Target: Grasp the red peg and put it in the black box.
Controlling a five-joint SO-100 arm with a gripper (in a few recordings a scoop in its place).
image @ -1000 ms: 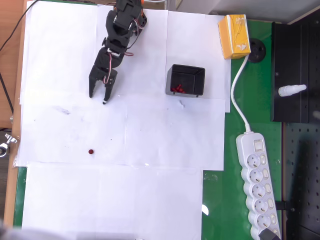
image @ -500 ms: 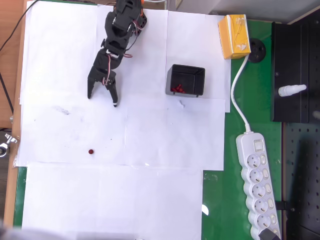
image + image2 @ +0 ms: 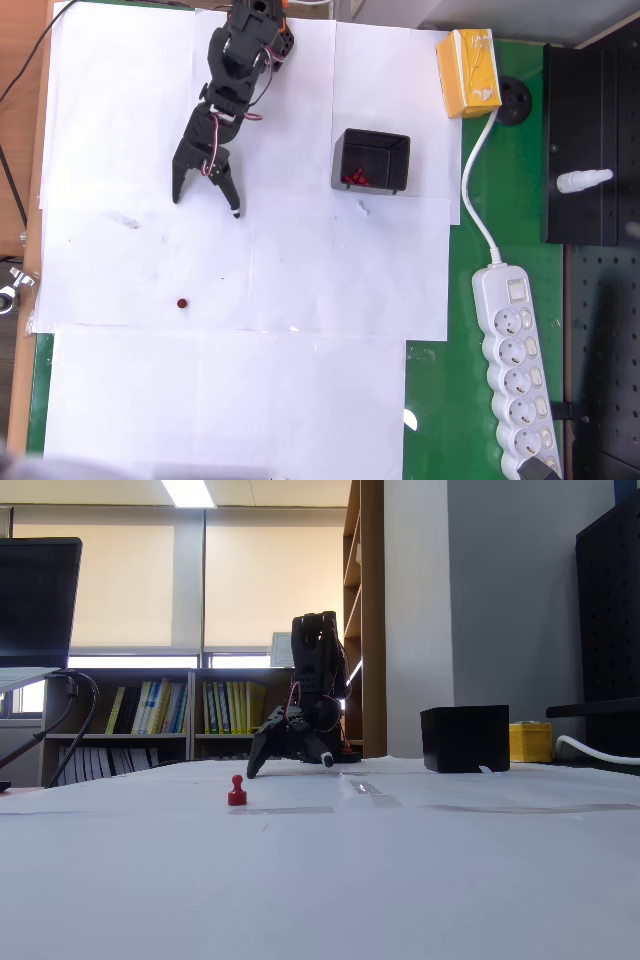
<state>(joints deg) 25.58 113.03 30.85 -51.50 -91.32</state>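
End effector [image 3: 206,201] spread wide, holding nothing, above the white paper [image 3: 300,260] on the desk. Red peg [image 3: 182,303] upright on the paper, well apart from the fingers. Black box [image 3: 371,161] off to the right in overhead view, similar red pegs [image 3: 356,179] inside.

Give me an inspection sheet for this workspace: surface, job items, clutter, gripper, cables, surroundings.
Surface: white paper sheets over a green mat.
Job's things: red peg standing alone on the paper, apart from the gripper; black box open-topped, with several red pegs inside.
Clutter: yellow carton beside the box; white power strip on the mat.
Gripper: gripper open, empty, pointing towards the peg, above the paper.
Cables: white lead from the strip runs past the carton; black cable at the overhead view's left edge.
Surroundings: bookshelves and blinds behind the table in the fixed view; black panel at the right.
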